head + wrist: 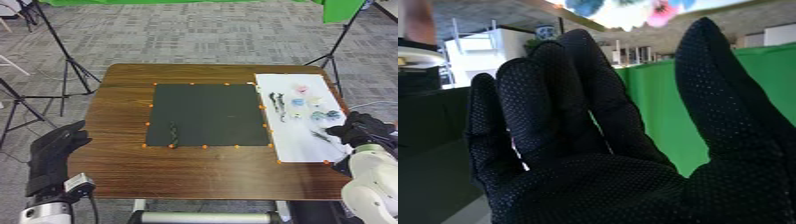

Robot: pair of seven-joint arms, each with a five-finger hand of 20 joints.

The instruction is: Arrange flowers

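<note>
Head view is showing my right hand (360, 131) at three o'clock of the brown table (218, 181), overlapping the edge of the white sheet (304, 151); whether it is touching the sheet, I am not able to tell. With the right wrist view I am seeing its fingers standing nearly straight, the thumb spreading well apart, so this hand is being quite open and is holding nothing. Flowers, a pink one (302, 89) among them, are lying on the sheet, the pink one toward twelve o'clock. Two dark stems are lying toward ten to eleven o'clock there, and a green sprig (321, 136) toward five. One green stem (173, 134) is resting on the black mat (211, 107), between seven and eight o'clock. My left hand (53, 152) is waiting toward nine o'clock, its fingers relaxing loosely.
</note>
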